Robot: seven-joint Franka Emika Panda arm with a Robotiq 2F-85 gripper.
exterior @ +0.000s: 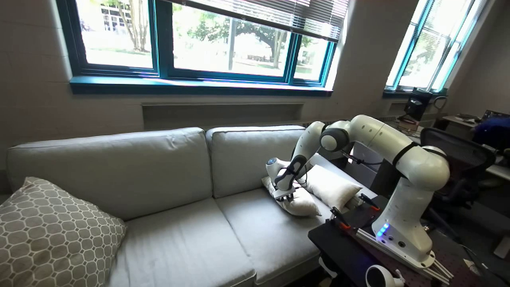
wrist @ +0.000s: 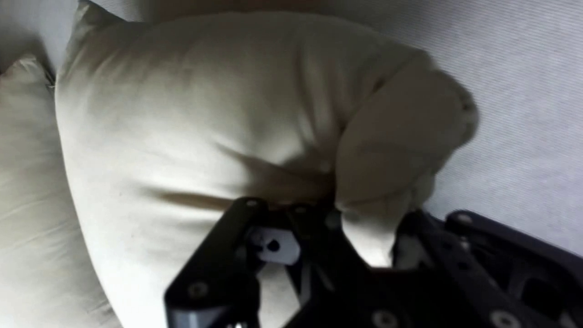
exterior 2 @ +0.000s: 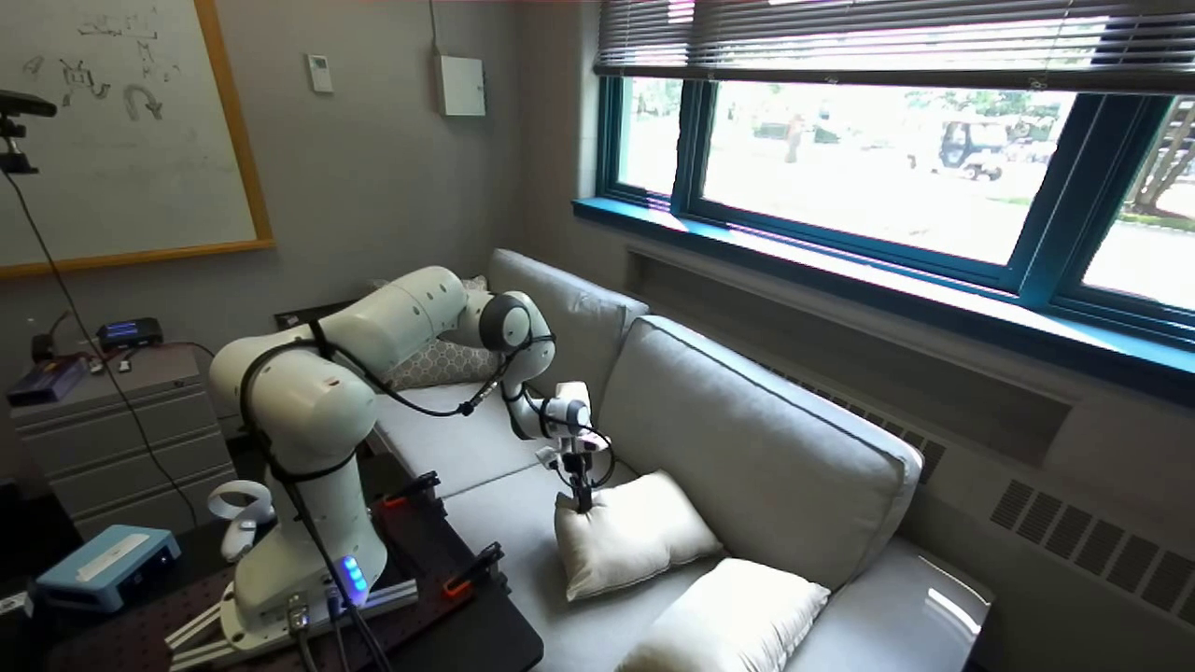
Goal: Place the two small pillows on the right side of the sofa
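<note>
The light grey sofa (exterior: pixel 183 239) shows in both exterior views (exterior 2: pixel 747 429). A small cream pillow (exterior: pixel 305 203) lies on its seat at the end near the robot base; it also shows in an exterior view (exterior 2: pixel 644 527) and the wrist view (wrist: pixel 182 105). The other small pillow (exterior: pixel 332 185) lies beside it against the sofa arm, also in an exterior view (exterior 2: pixel 733 621) and at the wrist view's left edge (wrist: pixel 36 205). My gripper (exterior: pixel 285 197) points down at the first pillow's edge (exterior 2: pixel 583 504). Its fingers (wrist: pixel 366 221) pinch a bunched, creased fold; the fingertips are partly hidden.
A larger patterned cushion (exterior: pixel 55 231) leans at the sofa's far end, partly behind the arm in an exterior view (exterior 2: pixel 439 364). The black table (exterior: pixel 334 243) with the robot base stands close to the sofa front. Orange-black clamps (exterior: pixel 340 218) stick up at its edge.
</note>
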